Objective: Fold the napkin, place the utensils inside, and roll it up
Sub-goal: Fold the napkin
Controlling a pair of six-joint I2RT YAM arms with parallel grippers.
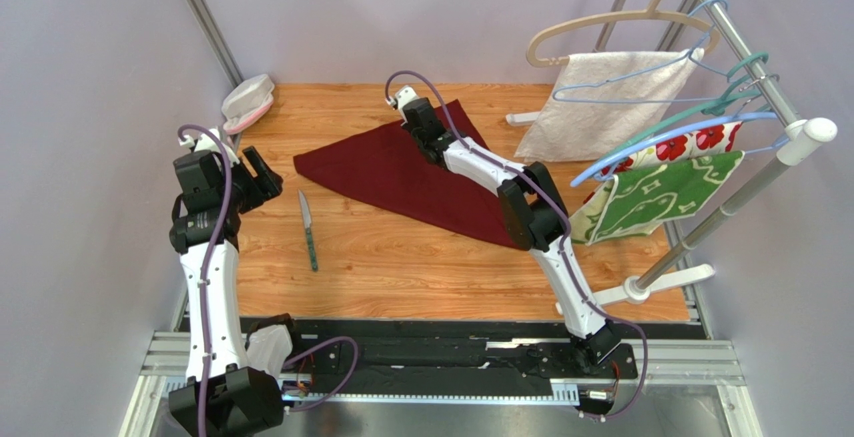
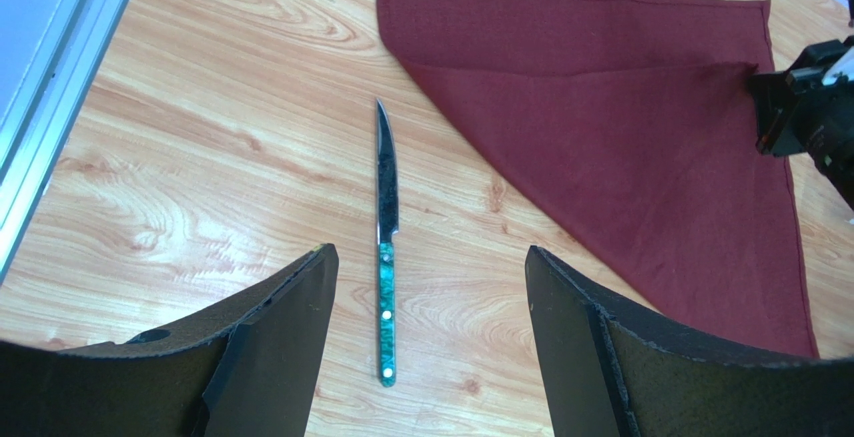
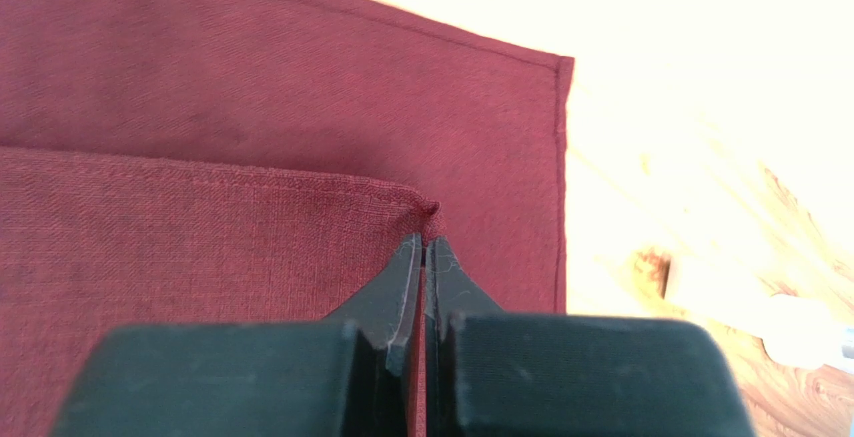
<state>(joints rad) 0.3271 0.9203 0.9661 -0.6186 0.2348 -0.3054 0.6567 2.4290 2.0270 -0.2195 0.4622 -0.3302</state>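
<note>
The dark red napkin lies on the wooden table, folded into a triangle; it also shows in the left wrist view and the right wrist view. My right gripper is shut on the corner of the napkin's upper layer, near the far corner of the lower layer. A knife with a silvery blade and a teal-green handle lies left of the napkin, clear of it. My left gripper is open and empty, above the knife's handle end. No other utensil is in view.
A rack at the right carries hangers, a white towel and red and green floral cloths. A pink and white object lies at the table's back left corner. The metal frame rail runs along the near edge.
</note>
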